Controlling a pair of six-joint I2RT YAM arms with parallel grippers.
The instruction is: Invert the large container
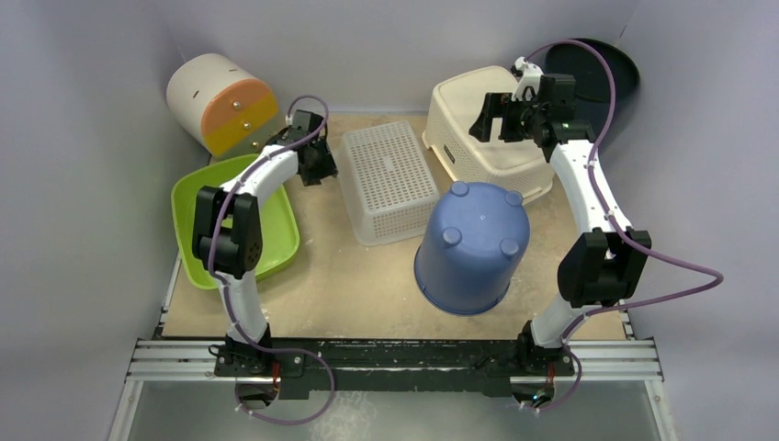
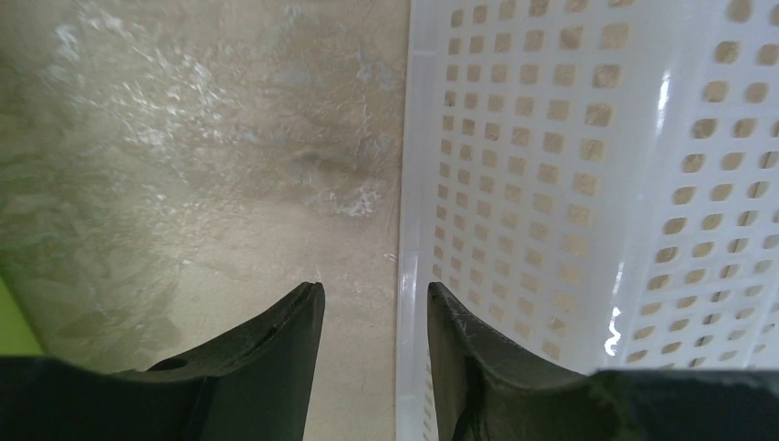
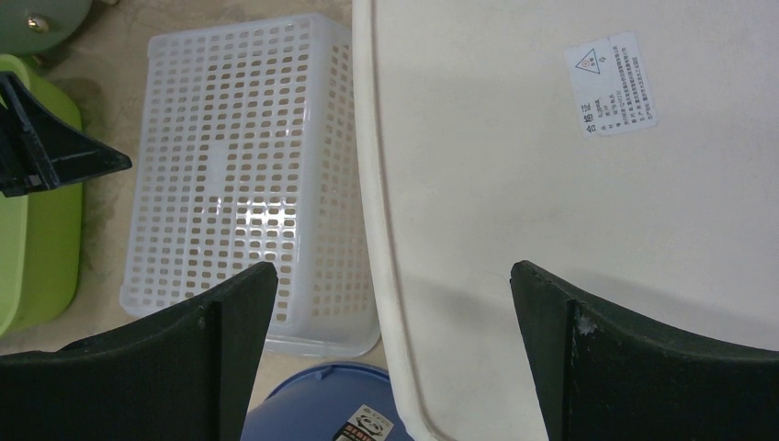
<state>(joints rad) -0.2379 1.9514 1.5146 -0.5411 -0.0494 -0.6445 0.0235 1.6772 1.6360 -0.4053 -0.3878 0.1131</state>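
A cream tub lies upside down at the back right, its flat bottom with a white sticker filling the right wrist view. My right gripper hovers above it, open wide and empty. A white perforated basket lies upside down in the middle. My left gripper is open at the basket's left edge. In the left wrist view the basket's rim runs between the jaws, close to the right finger. A green tub stands upright at the left.
A blue bucket stands upside down at the front centre, also showing in the right wrist view. A cream cylinder with orange and yellow drawers lies at the back left. A dark round lid leans in the back right corner.
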